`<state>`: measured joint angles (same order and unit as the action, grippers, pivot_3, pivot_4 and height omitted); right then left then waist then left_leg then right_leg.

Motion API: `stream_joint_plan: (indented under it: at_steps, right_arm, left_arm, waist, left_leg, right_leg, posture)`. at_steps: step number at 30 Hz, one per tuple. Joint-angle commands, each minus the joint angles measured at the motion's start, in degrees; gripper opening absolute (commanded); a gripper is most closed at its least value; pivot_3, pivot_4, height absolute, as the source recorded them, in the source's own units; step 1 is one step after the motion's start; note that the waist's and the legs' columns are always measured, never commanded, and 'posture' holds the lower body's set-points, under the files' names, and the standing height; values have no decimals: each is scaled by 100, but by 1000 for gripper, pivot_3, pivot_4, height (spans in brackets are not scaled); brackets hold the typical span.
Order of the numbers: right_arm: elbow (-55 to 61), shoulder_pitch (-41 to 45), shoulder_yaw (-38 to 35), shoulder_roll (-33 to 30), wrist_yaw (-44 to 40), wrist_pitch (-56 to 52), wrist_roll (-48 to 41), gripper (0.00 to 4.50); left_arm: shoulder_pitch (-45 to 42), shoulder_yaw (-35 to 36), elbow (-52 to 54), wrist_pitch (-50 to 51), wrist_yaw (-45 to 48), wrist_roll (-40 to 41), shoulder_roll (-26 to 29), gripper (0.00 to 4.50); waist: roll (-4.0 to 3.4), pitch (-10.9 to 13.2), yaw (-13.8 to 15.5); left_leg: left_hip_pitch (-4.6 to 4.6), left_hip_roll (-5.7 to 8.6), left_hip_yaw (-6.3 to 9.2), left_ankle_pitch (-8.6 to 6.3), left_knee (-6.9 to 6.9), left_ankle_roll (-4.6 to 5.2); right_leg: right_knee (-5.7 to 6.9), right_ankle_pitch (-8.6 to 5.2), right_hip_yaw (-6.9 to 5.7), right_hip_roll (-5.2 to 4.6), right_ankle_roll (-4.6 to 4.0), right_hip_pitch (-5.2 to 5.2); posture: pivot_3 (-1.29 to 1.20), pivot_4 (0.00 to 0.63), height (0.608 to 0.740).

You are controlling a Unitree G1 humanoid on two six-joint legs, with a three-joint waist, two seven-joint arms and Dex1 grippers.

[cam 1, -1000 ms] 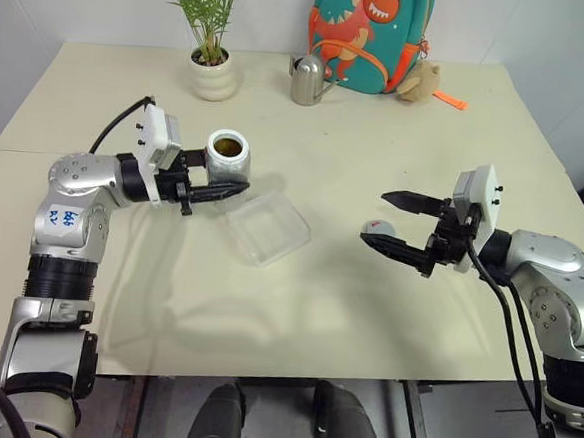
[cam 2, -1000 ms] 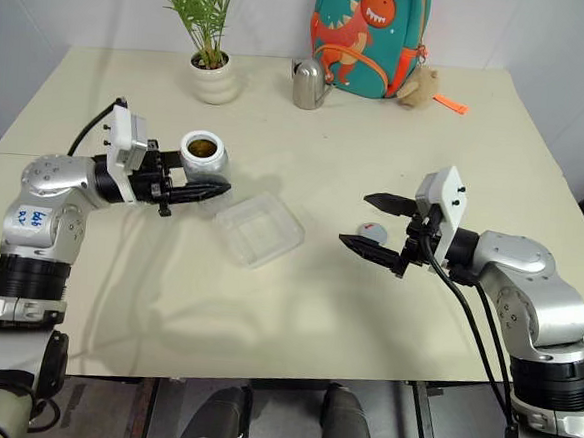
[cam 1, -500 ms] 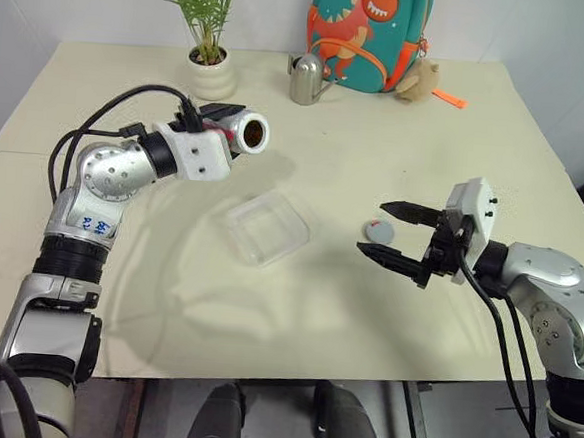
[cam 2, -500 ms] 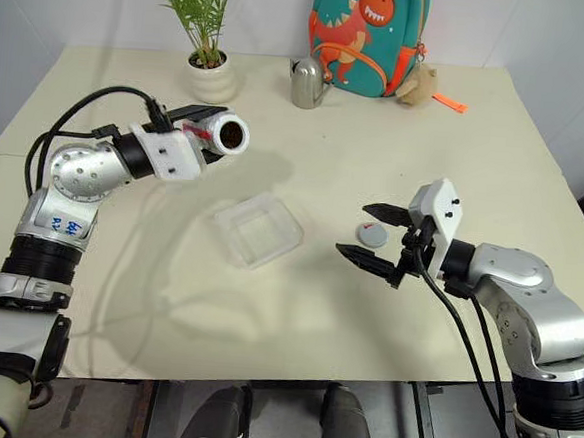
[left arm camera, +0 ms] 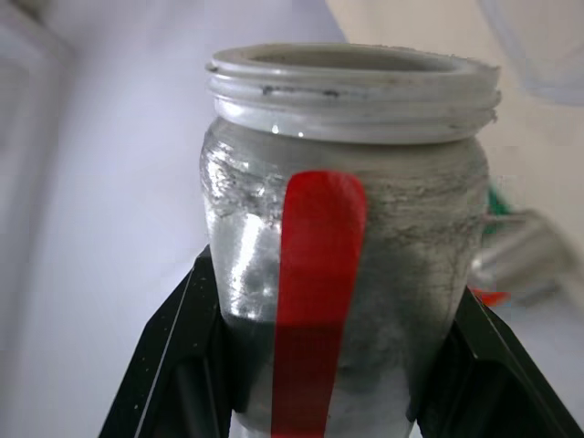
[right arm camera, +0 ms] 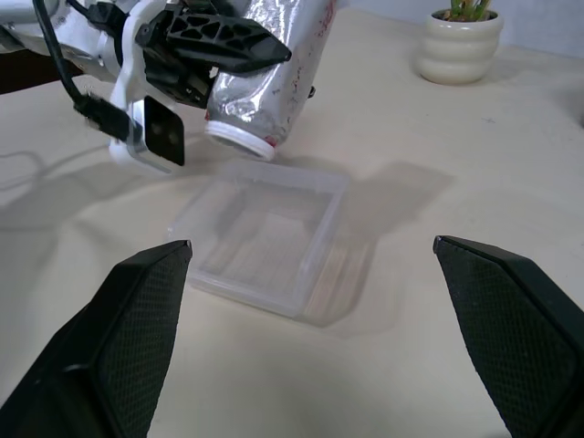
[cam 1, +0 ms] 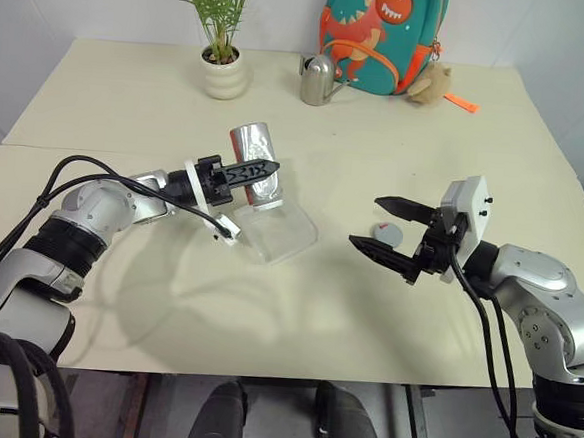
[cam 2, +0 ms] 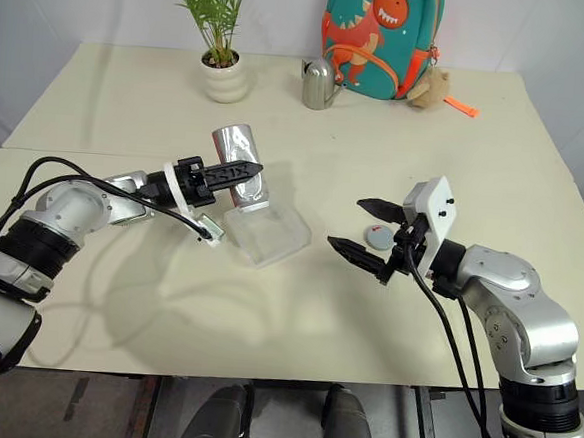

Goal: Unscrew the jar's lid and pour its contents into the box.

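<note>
The jar (cam 1: 252,141), silvery with a red stripe, has no lid on it and hangs tipped mouth-down over the far-left corner of the box (cam 1: 288,241). My left gripper (cam 1: 260,169) is shut on the jar's middle, and its fingers (left arm camera: 173,365) clasp both sides of the jar (left arm camera: 347,228). The clear box (right arm camera: 265,237) lies flat on the table. I cannot make out the contents in the jar or in the box. The grey lid (cam 1: 383,231) lies on the table to the box's right. My right gripper (cam 1: 364,220) hovers open just in front of the lid and holds nothing.
Along the table's far edge stand a potted plant (cam 1: 225,69), a metal watering can (cam 1: 317,80), a dinosaur backpack (cam 1: 380,35) and a small plush toy (cam 1: 427,85). A cable loops from my left arm (cam 1: 104,181).
My left wrist has rolled the jar from upright through sideways to mouth-down, and brought it over the box. The right gripper has stayed open near the lid.
</note>
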<state>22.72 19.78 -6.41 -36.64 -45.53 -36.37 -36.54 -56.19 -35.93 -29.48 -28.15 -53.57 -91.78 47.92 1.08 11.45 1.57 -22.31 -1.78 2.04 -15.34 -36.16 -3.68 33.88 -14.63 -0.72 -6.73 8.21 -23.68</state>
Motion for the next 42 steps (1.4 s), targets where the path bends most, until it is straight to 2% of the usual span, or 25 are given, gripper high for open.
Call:
stream_joint_plan:
  at_steps: [1,6,11,12,16,19,21,23,25,27,28,30,33,35,39,42]
  right_arm:
    - [249,102,19,68,54,45,-97,4477]
    - [194,104,74,162,77,118,-56,4477]
    - [144,96,143,290,91,211,-23,4477]
    - [157,85,149,302,91,212,-23,4477]
    - [171,63,139,286,41,210,-55,4477]
    - [126,64,129,187,-102,209,-66,4477]
    - [64,97,138,120,-233,214,-55,4477]
    - [-23,148,166,54,-349,239,-11,4477]
    - [-119,210,207,17,-433,272,31,4477]
    - [-251,308,266,17,-516,314,93,4477]
    - [-294,340,281,20,-547,329,115,4477]
    - [-359,391,303,24,-615,351,132,4477]
    - [-449,449,342,10,-698,392,174,4477]
    - [-491,489,347,6,-739,406,209,4477]
    - [-526,558,250,67,-646,362,186,4477]
    - [-480,493,273,52,-635,403,225,4477]
  left_arm:
    - [-300,-165,-51,469,-581,-293,99,1949]
    - [-522,-344,-129,546,-750,-353,237,1949]
    - [-639,-333,-384,398,-649,-64,255,1949]
    - [-662,-293,-452,274,-546,82,250,1949]
    - [-519,72,-564,-1064,244,1506,391,1949]
    - [-98,700,-606,-1810,1960,3661,382,1949]
    - [398,1295,-440,-1346,3727,5711,158,1949]
    - [896,2040,84,32,5275,7590,-212,1949]
    - [1276,2819,621,1708,6279,9168,-648,1949]
    - [1680,3705,1120,3372,6730,10631,-1029,1949]
    - [1811,4012,1328,3986,6835,11058,-1138,1949]
    - [2033,4431,1515,4456,6734,11260,-1252,1949]
    - [2138,5284,1367,5136,6763,12090,-1549,1949]
    - [2127,5735,992,4933,6691,12200,-1655,1949]
    - [2157,5678,332,3656,7121,11577,-1562,1949]
    - [2145,5759,-285,3021,7271,11408,-1592,1949]
  waist:
    - [0,0,-14]
    - [0,0,-20]
    - [0,0,-17]
    - [0,0,-16]
    - [1,0,-17]
    - [0,-1,-20]
    - [-1,-1,-41]
    - [0,-1,-49]
    - [0,0,-50]
    - [1,-1,-71]
    - [1,-1,-98]
    - [2,-1,-172]
    - [3,-1,-175]
    - [8,-4,-173]
    - [31,-18,-169]
    - [35,-21,-142]
  left_leg:
    - [0,0,0,0,0,0]
    - [1,0,-2,0,-1,0]
    - [2,0,-3,0,-1,-1]
    - [1,0,-3,1,-2,-1]
    - [1,-1,-3,1,-2,-1]
    - [0,0,-5,3,-2,-5]
    - [4,-1,-15,13,-2,-24]
    - [8,-2,-22,13,-5,-24]
    - [10,-2,-23,11,-16,-20]
    - [10,-3,-22,0,-32,0]
    - [11,-3,-20,-3,-40,5]
    - [15,-3,-18,-6,-51,11]
    - [15,-3,-15,-9,-78,15]
    - [15,-3,-12,-9,-90,16]
    - [24,-2,-12,-8,-93,15]
    - [22,-2,-13,-8,-92,13]
  right_leg:
    - [0,0,0,1,0,0]
    - [3,0,2,0,0,-2]
    - [5,0,2,0,0,-2]
    - [5,0,2,0,0,-2]
    - [4,0,2,0,0,-2]
    - [3,0,3,-2,0,-2]
    - [3,0,10,-2,-1,-2]
    - [9,0,17,-2,-1,-2]
    - [20,0,19,-1,-2,-1]
    - [31,1,21,0,-3,1]
    - [38,2,23,0,-4,2]
    - [48,2,24,0,-4,5]
    - [64,2,24,0,-4,7]
    - [67,7,24,0,-5,13]
    - [52,13,24,2,-10,20]
    - [39,15,24,2,-13,20]
  posture:
    - [0,150,740]
    - [0,150,740]
    - [0,150,740]
    - [0,150,740]
    - [0,150,740]
    - [0,150,740]
    - [0,150,740]
    - [0,150,740]
    - [0,150,740]
    - [0,150,740]
    - [0,150,740]
    - [0,150,740]
    - [0,150,740]
    - [0,150,740]
    - [0,150,740]
    - [0,150,740]
